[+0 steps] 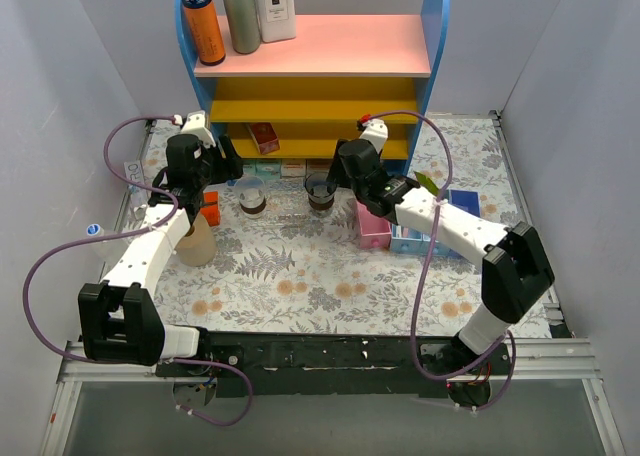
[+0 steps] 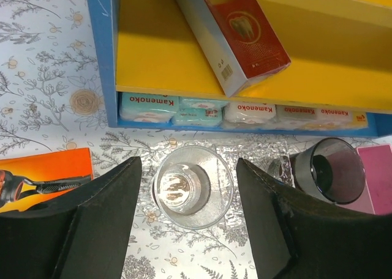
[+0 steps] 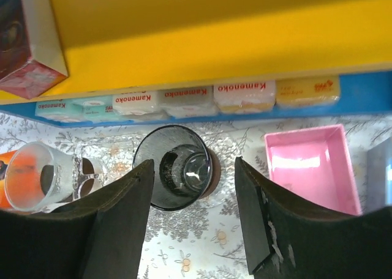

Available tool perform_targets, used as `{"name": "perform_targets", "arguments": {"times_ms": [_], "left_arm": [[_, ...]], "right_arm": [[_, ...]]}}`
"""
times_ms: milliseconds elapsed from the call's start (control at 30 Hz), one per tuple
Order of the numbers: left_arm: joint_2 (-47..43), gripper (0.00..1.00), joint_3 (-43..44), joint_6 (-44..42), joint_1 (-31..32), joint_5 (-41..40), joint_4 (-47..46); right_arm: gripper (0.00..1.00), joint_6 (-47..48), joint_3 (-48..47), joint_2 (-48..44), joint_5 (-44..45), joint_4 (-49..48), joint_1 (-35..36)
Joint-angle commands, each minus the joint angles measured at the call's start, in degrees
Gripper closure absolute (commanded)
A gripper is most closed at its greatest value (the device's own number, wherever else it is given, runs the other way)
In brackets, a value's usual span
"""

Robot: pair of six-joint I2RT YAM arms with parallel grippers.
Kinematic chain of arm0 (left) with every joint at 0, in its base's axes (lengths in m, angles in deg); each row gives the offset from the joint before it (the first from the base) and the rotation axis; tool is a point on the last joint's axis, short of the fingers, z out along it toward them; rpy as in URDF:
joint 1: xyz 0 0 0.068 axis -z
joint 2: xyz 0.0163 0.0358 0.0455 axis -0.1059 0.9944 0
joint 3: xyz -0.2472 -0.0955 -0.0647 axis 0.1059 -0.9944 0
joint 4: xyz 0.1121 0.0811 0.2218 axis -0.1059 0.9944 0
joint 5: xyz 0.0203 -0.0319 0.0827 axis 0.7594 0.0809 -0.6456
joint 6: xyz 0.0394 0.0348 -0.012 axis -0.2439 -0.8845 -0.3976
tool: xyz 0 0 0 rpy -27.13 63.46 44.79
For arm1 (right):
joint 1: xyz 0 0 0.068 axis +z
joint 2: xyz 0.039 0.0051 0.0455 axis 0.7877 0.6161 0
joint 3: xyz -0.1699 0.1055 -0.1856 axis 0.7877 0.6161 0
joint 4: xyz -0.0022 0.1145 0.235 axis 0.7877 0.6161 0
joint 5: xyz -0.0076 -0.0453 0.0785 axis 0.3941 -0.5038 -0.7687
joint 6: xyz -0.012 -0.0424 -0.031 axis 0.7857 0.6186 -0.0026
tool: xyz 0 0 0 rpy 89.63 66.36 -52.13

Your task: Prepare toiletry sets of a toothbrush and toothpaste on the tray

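The tray (image 2: 257,152) lies on the flowered table (image 1: 300,276) just in front of the shelf (image 1: 320,46). It is clear and hard to make out, showing mainly as a crinkled shine under and around the two cups. Its long axis runs from 9 o'clock to 3 o'clock in the top view, parallel to the shelf front.

Both cups stand upright with their mouths up. The clear cup (image 2: 193,187) is at the 9 o'clock end and the dark cup (image 3: 177,175) is toward 3 o'clock, with a gap between them.

The left gripper (image 2: 188,169) hangs over the clear cup with its fingers spread to either side. The cup sits between them, with bare table showing on its 9 o'clock side and the other finger close by its rim.

The right gripper (image 3: 195,166) is over the dark cup, its fingers likewise apart. The 9 o'clock finger overlaps the cup's rim in the wrist view, and a gap shows at the 3 o'clock finger. Neither gripper is clamped on anything.

A lime green leaf-shaped item shows just past the right forearm, at 3 o'clock from the dark cup. Its long axis slants roughly 10 to 4 o'clock. I cannot tell what it rests on.

A pink bin (image 1: 372,231) lies at 4 o'clock from the dark cup, with a blue bin (image 1: 408,242) beside it at 3 o'clock. An orange box (image 2: 43,175) lies at 9 o'clock from the clear cup.
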Motion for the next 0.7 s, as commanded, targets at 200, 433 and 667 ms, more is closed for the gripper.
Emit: {"name": "perform_targets", "arguments": {"times_ms": [200, 433, 667], "left_arm": [[-4.82, 0.33, -2.40, -2.32, 0.57, 6.38, -3.54], [-4.73, 0.31, -2.92, -3.38, 0.66, 7.96, -4.24], [-2.35, 0.29, -2.75, -4.61, 0.92, 10.69, -3.98]], "right_arm": [[0.37, 22.22, 8.23, -18.67, -18.64, -3.33, -11.70], [0.37, 33.96, 10.02, -26.16, -38.54, 7.90, -31.15], [0.39, 40.13, 8.33, -21.15, -44.51, 16.37, -36.69]]}}
